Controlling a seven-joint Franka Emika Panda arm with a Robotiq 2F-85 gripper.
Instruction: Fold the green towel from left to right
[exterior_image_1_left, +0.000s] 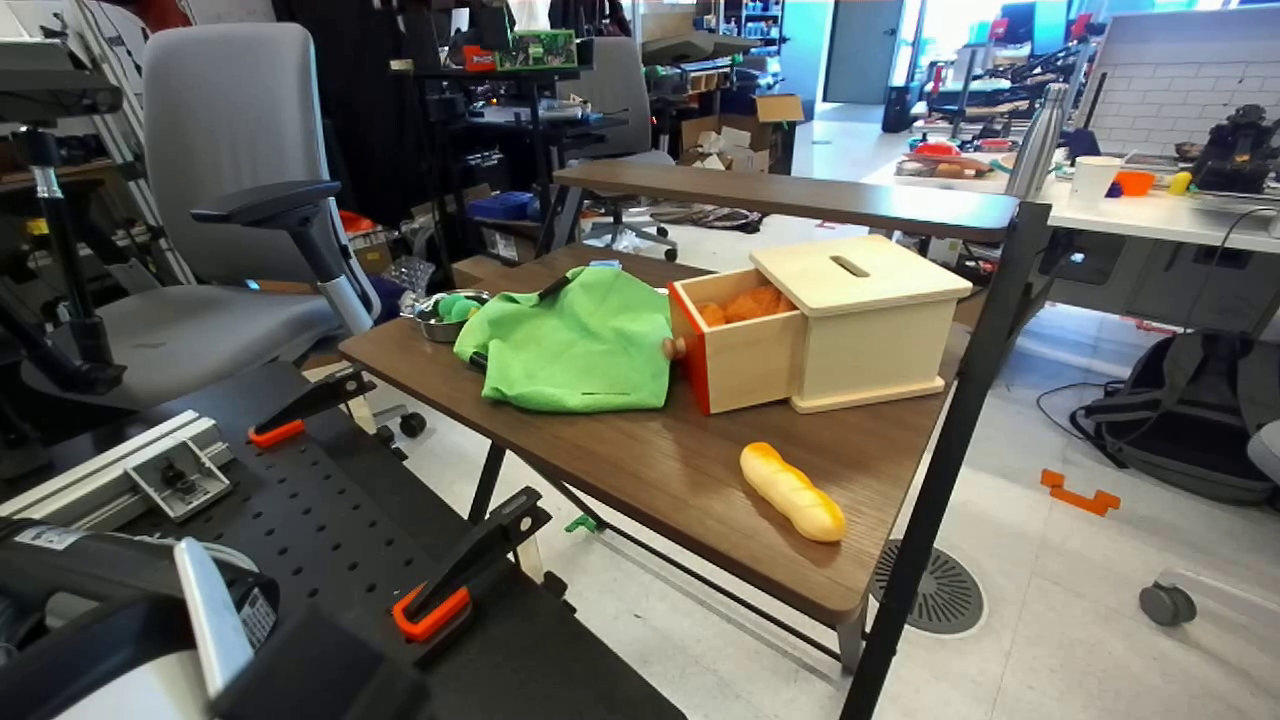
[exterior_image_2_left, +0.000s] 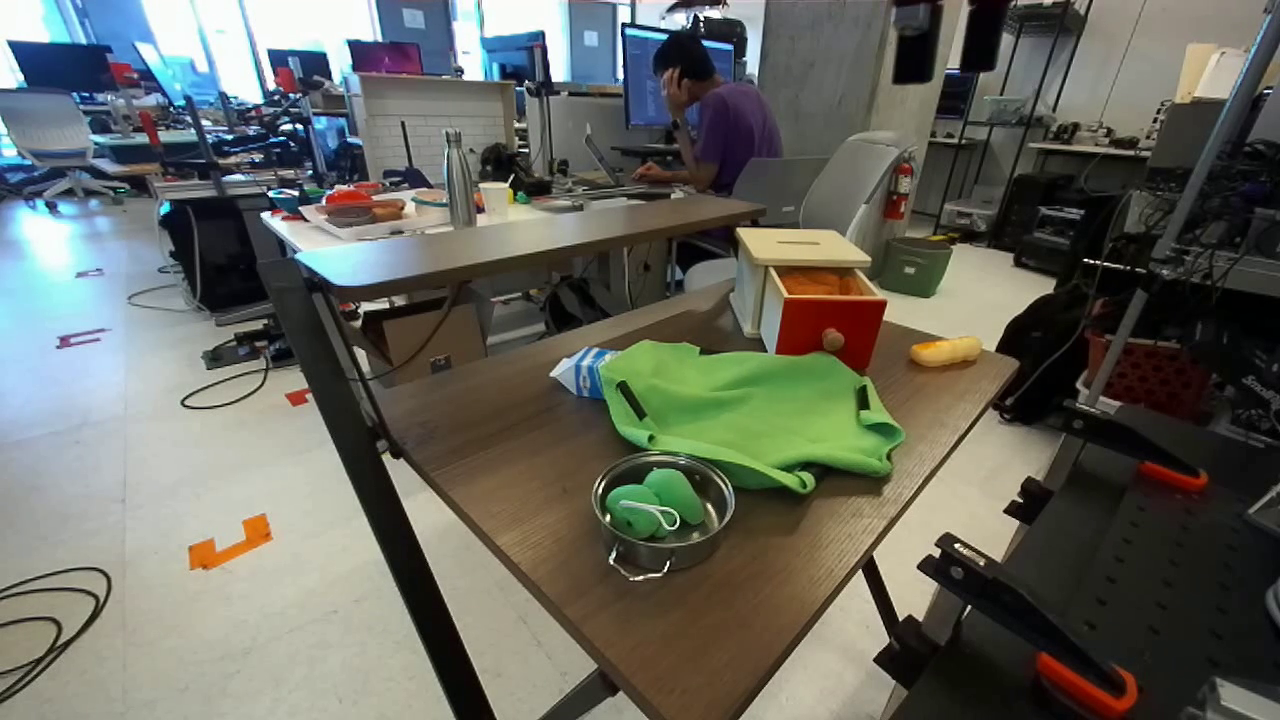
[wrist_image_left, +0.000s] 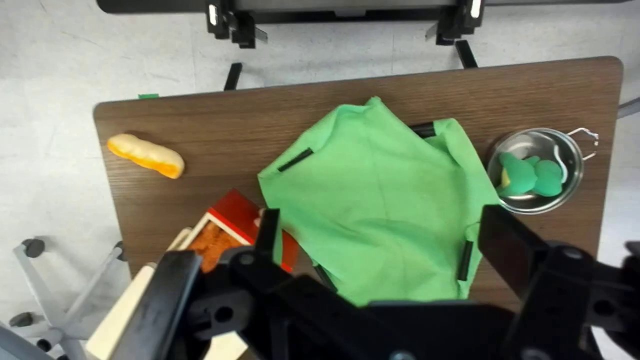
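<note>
Black, blocky jaws are parted wide and empty above the rumpled lime-green cloth towel, whose left edge is best pinched shallowly, lifted and laid rightward.

The room has bright windows, a pale floor, a concrete pillar and grey office chairs.

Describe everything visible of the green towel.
The green towel is a plain, bright, soft-looking cloth with short black strips near its edges. It lies rumpled but mostly spread on the brown table, some edges curled, between the metal pot and the red drawer front. In an exterior view it hides one end of a blue and white packet; contact with these three is unclear. The open gripper hangs clear above it.
</note>
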